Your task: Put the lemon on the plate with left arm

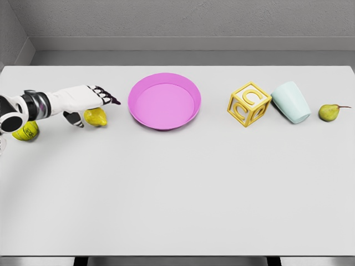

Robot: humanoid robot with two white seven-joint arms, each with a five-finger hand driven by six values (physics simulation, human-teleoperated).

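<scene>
The yellow lemon (96, 118) lies on the white table (177, 188) at the far left, a short way left of the pink plate (165, 101). My left hand (95, 107) reaches in from the left edge and hovers just over the lemon. Its fingers (106, 96) stretch out toward the plate, and the thumb (74, 119) hangs down on the lemon's left side. The hand is open and the lemon rests on the table, partly hidden under the palm. The plate holds nothing. My right arm is out of view.
A yellow-green ball (26, 132) sits under my left forearm near the table's left edge. Right of the plate stand a yellow letter block (249, 104), a tipped pale-green cup (291, 101) and a pear (329, 112).
</scene>
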